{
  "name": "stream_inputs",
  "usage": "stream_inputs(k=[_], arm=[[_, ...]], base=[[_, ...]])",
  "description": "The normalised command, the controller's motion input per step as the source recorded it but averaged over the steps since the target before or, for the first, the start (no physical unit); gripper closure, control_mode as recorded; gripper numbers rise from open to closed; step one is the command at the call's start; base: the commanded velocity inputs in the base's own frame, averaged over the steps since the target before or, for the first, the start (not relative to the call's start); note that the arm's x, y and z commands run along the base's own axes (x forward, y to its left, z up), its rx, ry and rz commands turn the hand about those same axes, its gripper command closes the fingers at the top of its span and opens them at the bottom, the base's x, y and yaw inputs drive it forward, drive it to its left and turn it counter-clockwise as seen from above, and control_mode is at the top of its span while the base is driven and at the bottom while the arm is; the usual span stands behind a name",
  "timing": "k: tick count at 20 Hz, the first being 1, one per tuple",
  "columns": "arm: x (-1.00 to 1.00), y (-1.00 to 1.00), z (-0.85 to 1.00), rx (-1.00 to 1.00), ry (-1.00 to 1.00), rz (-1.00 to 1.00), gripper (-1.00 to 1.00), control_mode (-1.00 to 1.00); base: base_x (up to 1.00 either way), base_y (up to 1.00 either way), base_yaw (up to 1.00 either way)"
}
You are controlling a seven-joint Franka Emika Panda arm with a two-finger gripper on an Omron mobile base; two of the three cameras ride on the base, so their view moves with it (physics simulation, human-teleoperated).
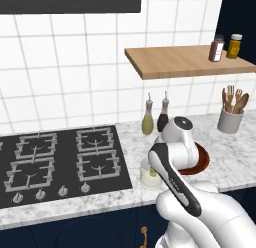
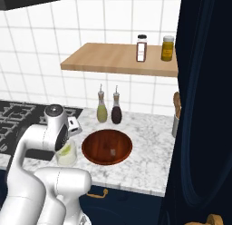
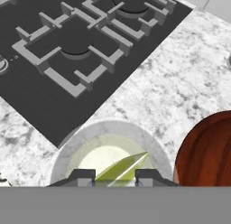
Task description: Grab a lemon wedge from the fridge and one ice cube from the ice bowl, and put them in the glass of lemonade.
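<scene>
My gripper (image 3: 115, 178) hangs straight over the glass of lemonade (image 3: 108, 130) and is shut on the lemon wedge (image 3: 124, 168), a thin yellow-green sliver between the fingertips. The glass (image 1: 149, 176) (image 2: 66, 155) stands on the marble counter near its front edge, just right of the hob. Right beside it sits the reddish-brown ice bowl (image 2: 107, 147) (image 1: 200, 159) (image 3: 207, 148). A faint pale ice cube (image 2: 112, 150) lies inside the bowl. My arm hides part of the bowl in the left base view. The fridge is at the right edge of the right base view.
A black gas hob (image 1: 55, 159) fills the counter to the left. Two slim bottles (image 2: 108, 110) stand behind the bowl by the tiled wall. A grey utensil crock (image 1: 230, 119) is far right. A wooden shelf (image 1: 185, 62) with two jars hangs above.
</scene>
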Motion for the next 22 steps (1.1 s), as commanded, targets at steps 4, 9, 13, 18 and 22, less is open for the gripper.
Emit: stream_inputs(k=[4, 9, 13, 18, 22], arm=[[0.07, 0.0, -0.26, 0.0, 0.0, 0.0, 1.0, -1.0], [0.01, 0.0, -0.3, 0.0, 0.0, 0.0, -1.0, -1.0], [0.0, 0.0, -0.18, 0.0, -0.01, 0.0, -1.0, -1.0], [-0.33, 0.05, 0.06, 0.0, -0.06, 0.0, -1.0, -1.0], [-1.0, 0.69, 0.46, -0.06, -0.2, 0.05, -1.0, -1.0]], base=[[0.0, 0.0, 0.0], [0.0, 0.0, 0.0], [0.0, 0.0, 0.0], [0.0, 0.0, 0.0], [0.0, 0.0, 0.0]])
